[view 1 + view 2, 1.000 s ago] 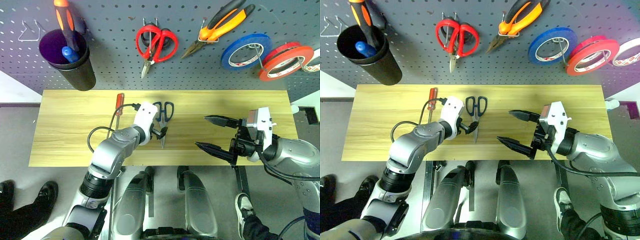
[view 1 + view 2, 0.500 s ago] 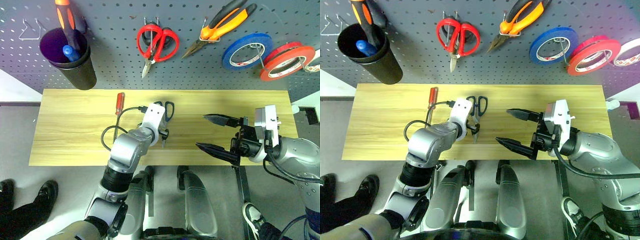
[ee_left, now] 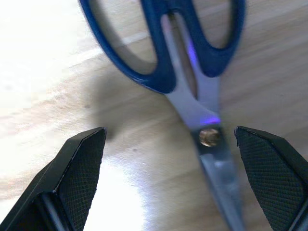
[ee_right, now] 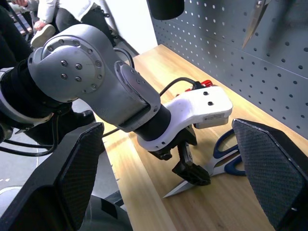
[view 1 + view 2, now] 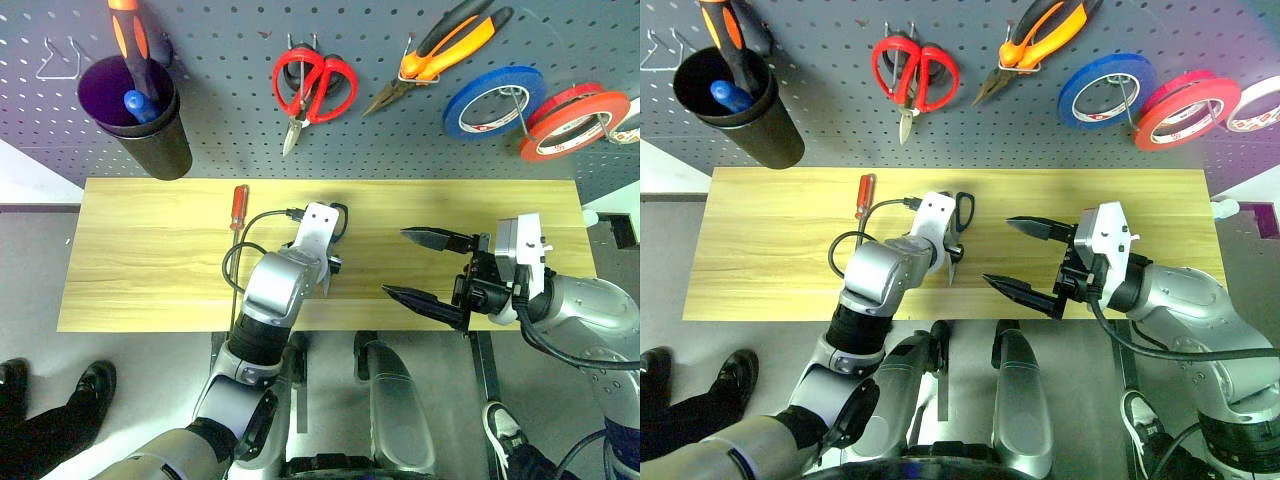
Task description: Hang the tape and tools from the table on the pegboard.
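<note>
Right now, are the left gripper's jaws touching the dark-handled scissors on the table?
Apart. In the left wrist view the left gripper has its open jaws on either side of the scissors, with bare table showing between each one and the blades.

The left arm reaches forward over the near edge of the table (image 5: 140, 250), toward its middle. The left gripper (image 4: 188, 166) tilts downward with its fingers spread wide, fingertips low over the wood on either side of the dark blue-handled scissors (image 3: 192, 72), one to each side of the pivot. No contact with the scissors can be confirmed.

The right arm is bent and raised off the near edge, toward the table's right end. The right gripper (image 5: 428, 268) is roughly level, pointing toward the left arm. Its two fingers (image 5: 436, 239) stand fully apart and hold nothing.
</note>
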`<act>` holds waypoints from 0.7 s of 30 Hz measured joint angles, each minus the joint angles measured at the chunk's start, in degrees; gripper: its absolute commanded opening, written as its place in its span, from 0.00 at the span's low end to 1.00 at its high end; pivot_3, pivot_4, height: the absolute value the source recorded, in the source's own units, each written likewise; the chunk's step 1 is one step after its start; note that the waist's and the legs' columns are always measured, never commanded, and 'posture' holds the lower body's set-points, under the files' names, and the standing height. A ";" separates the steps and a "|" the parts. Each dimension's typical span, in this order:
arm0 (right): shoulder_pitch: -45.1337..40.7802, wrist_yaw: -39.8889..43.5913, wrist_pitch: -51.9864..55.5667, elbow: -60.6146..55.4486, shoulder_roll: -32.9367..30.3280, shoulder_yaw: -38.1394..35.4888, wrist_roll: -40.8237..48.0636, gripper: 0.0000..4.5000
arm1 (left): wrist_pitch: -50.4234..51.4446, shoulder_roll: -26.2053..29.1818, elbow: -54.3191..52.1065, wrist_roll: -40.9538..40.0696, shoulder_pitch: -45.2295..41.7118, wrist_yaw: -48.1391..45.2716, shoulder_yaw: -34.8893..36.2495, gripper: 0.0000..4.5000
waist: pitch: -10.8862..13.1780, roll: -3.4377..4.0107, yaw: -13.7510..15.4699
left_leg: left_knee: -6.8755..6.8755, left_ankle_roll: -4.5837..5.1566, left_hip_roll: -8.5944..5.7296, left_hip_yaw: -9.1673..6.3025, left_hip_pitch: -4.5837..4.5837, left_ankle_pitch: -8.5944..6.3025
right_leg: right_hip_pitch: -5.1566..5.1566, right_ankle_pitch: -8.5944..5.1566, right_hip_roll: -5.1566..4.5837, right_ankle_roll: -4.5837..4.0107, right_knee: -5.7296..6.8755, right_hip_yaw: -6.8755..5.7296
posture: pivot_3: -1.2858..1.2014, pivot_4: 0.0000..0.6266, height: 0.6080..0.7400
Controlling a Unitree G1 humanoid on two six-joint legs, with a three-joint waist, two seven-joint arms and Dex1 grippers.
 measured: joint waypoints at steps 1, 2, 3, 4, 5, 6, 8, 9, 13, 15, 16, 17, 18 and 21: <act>0.02 -0.13 -0.05 0.00 0.02 0.16 -0.04 0.99 | 0.05 -0.17 0.18 0.16 -0.36 0.03 -0.05 1.00 | 0.00 0.00 -0.02 | 0.00 0.00 0.00 0.00 0.00 0.00 | 0.00 0.00 0.00 0.00 0.00 0.00 | 0.47 0.82 0.66; 0.01 -0.30 -0.06 0.00 0.03 0.25 -0.04 0.99 | 0.04 -0.38 0.50 0.33 -0.73 0.00 -0.10 1.00 | 0.00 0.00 -0.02 | 0.00 0.00 0.00 0.00 0.00 0.00 | 0.00 0.00 0.00 0.00 0.00 0.00 | 0.46 0.82 0.66; -0.02 -0.52 -0.07 -0.02 0.04 0.38 -0.06 0.99 | 0.03 -0.79 1.31 0.42 -1.21 -0.10 -0.13 1.00 | 0.00 -0.01 0.01 | 0.01 0.00 0.00 0.00 0.00 0.00 | 0.00 0.00 0.00 0.00 0.00 0.00 | 0.46 0.82 0.66; -0.04 -0.79 -0.07 -0.08 0.06 0.51 -0.06 0.99 | 0.00 -1.18 2.04 0.43 -1.48 -0.20 -0.24 1.00 | 0.00 0.00 0.00 | 0.01 0.00 0.00 0.00 0.01 0.00 | 0.01 0.00 0.00 0.00 0.01 0.00 | 0.46 0.82 0.66; -0.02 -1.02 -0.09 -0.12 0.08 0.61 -0.12 0.99 | -0.01 -1.53 3.10 0.43 -1.68 -0.29 -0.43 1.00 | 0.00 -0.01 -0.02 | 0.01 0.00 0.00 0.00 0.01 0.00 | 0.01 0.00 0.00 0.00 0.00 0.00 | 0.46 0.82 0.66; -0.01 -1.33 -0.11 -0.14 0.08 0.71 -0.27 0.99 | -0.18 -1.61 3.98 0.49 -2.06 -0.24 -0.73 1.00 | 0.01 -0.01 -0.03 | 0.01 0.00 0.00 0.00 0.01 0.00 | 0.01 0.00 0.00 0.00 0.01 0.00 | 0.46 0.82 0.66; -0.01 -1.83 -0.29 -0.15 0.10 1.02 -0.65 0.99 | -0.26 -1.70 5.52 0.48 -3.29 -0.37 -0.68 1.00 | 0.00 -0.01 -0.08 | 0.01 0.00 0.00 0.00 0.03 0.00 | 0.01 0.00 0.00 0.00 0.03 0.00 | 0.46 0.82 0.66; -0.03 -2.07 -0.34 -0.15 0.14 1.19 -0.76 0.99 | -0.31 -1.78 6.05 0.48 -3.71 -0.37 -0.64 1.00 | 0.00 -0.01 -0.10 | 0.01 0.00 0.00 0.00 0.03 0.00 | 0.01 0.00 0.00 0.00 0.03 0.00 | 0.46 0.82 0.66; -0.25 -2.72 -0.39 -0.16 0.14 1.26 -0.98 0.99 | -0.41 -1.84 8.16 0.55 -5.37 -0.32 -0.59 1.00 | 0.00 -0.01 -0.05 | 0.02 -0.01 0.00 0.00 0.03 0.00 | 0.03 0.01 -0.01 0.01 0.03 0.00 | 0.46 0.82 0.66; -0.24 -2.97 -0.48 -0.16 0.14 1.27 -1.19 0.99 | -0.55 -1.87 9.09 0.65 -6.00 -0.30 -0.55 1.00 | 0.01 -0.01 -0.08 | 0.02 -0.01 0.00 0.00 0.03 0.00 | 0.03 0.01 -0.01 0.01 0.02 0.00 | 0.46 0.83 0.66; -0.23 -3.05 -0.50 -0.16 0.14 1.27 -1.25 0.99 | -0.54 -1.87 9.26 0.68 -6.14 -0.30 -0.56 1.00 | 0.01 -0.01 -0.10 | 0.02 -0.01 0.00 0.00 0.03 0.00 | 0.03 0.01 -0.01 0.01 0.02 0.00 | 0.46 0.83 0.66; -0.23 -3.13 -0.51 -0.16 0.14 1.27 -1.33 0.99 | -0.52 -1.89 9.52 0.70 -6.32 -0.29 -0.57 1.00 | 0.01 -0.01 -0.09 | 0.02 -0.01 0.00 0.00 0.04 0.00 | 0.03 0.01 -0.01 0.01 0.03 0.00 | 0.46 0.83 0.66; -0.23 -3.27 -0.51 -0.16 0.14 1.28 -1.38 0.99 | -0.48 -1.92 9.69 0.72 -6.44 -0.27 -0.54 1.00 | 0.01 -0.01 -0.11 | 0.02 -0.01 0.00 0.00 0.04 0.01 | 0.03 0.01 -0.01 0.01 0.03 0.00 | 0.46 0.83 0.66; -0.28 -3.64 -0.53 -0.16 0.19 1.52 -1.66 1.00 | -0.76 -2.06 10.10 0.52 -6.56 -0.15 0.49 0.88 | 0.01 -0.01 -0.14 | 0.02 -0.01 0.00 0.00 0.07 0.01 | 0.07 0.01 -0.01 0.01 0.03 0.00 | 0.46 0.83 0.66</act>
